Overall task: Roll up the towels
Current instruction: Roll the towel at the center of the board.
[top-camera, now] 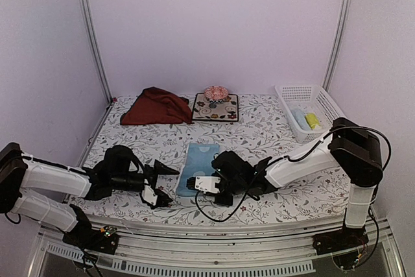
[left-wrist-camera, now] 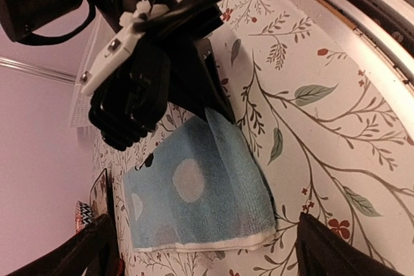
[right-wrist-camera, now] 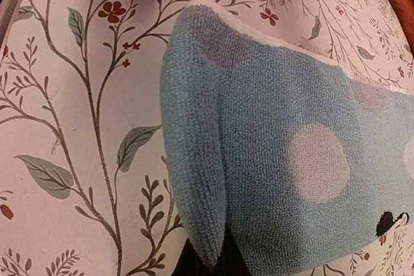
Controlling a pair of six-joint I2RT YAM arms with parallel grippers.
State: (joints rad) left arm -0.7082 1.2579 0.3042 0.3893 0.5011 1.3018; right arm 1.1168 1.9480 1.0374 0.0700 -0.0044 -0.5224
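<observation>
The light blue towel (top-camera: 198, 165) with white dots lies flat in the front middle of the table. It also shows in the left wrist view (left-wrist-camera: 194, 195) and the right wrist view (right-wrist-camera: 291, 159). My right gripper (top-camera: 192, 188) is shut on the towel's near edge, which is lifted and folded over (right-wrist-camera: 194, 179); its fingertips (right-wrist-camera: 217, 264) are mostly hidden under the cloth. My left gripper (top-camera: 170, 186) is open and empty just left of the towel's near corner, its fingers (left-wrist-camera: 97, 247) spread either side of that corner. The dark red towel (top-camera: 155, 106) lies crumpled at the back left.
A square dark floral mat (top-camera: 224, 109) with a pink object (top-camera: 214, 93) on it sits at the back centre. A white basket (top-camera: 310, 111) at the back right holds a yellow towel (top-camera: 312, 120) and a pale blue towel (top-camera: 299, 119). The table's front rail (left-wrist-camera: 362, 11) is close by.
</observation>
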